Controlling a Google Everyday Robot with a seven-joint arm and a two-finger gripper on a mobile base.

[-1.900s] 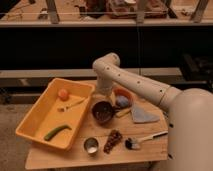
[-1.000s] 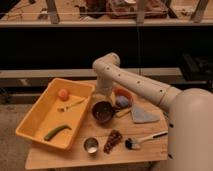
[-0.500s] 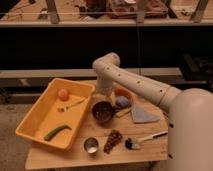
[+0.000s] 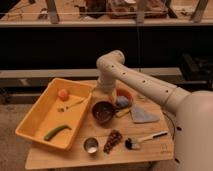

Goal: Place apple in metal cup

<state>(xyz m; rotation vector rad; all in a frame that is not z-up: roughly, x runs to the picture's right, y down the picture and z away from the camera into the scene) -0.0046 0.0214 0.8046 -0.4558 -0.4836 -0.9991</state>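
Two-finger gripper (image 4: 101, 93) at the end of the white arm (image 4: 131, 77): hangs low near the centre of the frame, between the right rim of the tray and the dark bowl, just above that bowl's far edge; stands wide apart, grips nothing.

Small round orange-red apple (image 4: 62, 93): lies in the upper part of the shallow yellow plastic tray (image 4: 29, 131), left of the gripper and apart from it; touches no other thing in the tray.

Long green vegetable (image 4: 56, 132): rests slantwise in the lower part of the same tray, well apart from the apple.

Small shiny silver metal cup (image 4: 91, 145): stands upright on the light wooden worktop (image 4: 152, 151) at lower centre, just right of the tray's lower corner, below the dark purple-brown bowl (image 4: 103, 112); sits well apart from the apple.

Orange bowl (image 4: 125, 94): sits right of the gripper, behind the dark bowl.

Grey-blue folded cloth (image 4: 143, 115): lies flat right of the dark bowl.

Brown knobbly oblong object (image 4: 113, 141): lies just right of the metal cup; cannot tell what it is.
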